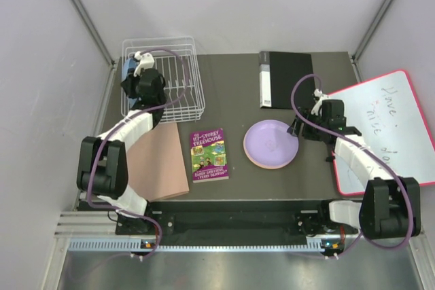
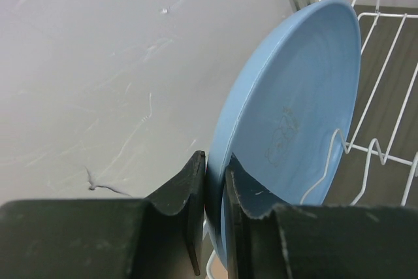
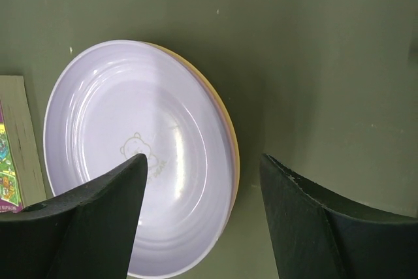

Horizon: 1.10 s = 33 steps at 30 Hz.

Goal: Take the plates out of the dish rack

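Currently the dish rack [image 1: 194, 73] lies under and ahead of the left hand [image 2: 215, 184], with the light blue plate [image 2: 294, 96] on edge between that hand's fingers. The purple plate [image 3: 130, 142] lies stacked on the bench [image 1: 231, 100] directly below the right hand [image 3: 202, 220], which is wide and empty. The left hand is pinched narrow on the plate's rim. So thin a grip may let it pivot, catch the wire prong [image 2: 336, 136] beside it, and drag the rack.

Purple plate [image 3: 130, 115] covers a yellow-orange plate [image 3: 236, 155] (only rim showing).
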Available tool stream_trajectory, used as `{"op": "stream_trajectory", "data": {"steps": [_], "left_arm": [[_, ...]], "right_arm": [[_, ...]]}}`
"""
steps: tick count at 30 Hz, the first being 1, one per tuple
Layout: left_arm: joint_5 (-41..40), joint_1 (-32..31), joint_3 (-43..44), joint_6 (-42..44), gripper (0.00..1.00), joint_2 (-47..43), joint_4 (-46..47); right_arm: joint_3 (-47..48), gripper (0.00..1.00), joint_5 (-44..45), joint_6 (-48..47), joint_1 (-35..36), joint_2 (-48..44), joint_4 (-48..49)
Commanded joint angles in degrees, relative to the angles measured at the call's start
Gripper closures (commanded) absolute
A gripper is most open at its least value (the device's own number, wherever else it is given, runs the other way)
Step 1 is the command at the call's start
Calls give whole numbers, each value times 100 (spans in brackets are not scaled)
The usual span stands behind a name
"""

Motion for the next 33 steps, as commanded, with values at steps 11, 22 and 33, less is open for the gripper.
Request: {"op": "stream_trajectory", "data": {"steps": [11,22,33], "left_arm": [[-194,2,136,436,100,174,1688],[-580,-33,-40,1110,100,877,2548],[-546,-226,-198,2834,100,948,4613]], "right_arm": [[-41,30,9,-91,-15,-511,45],[-68,30,-96,-39,-15,-450,116],[-85,30,-88,-4,-15,-467,125]]}}
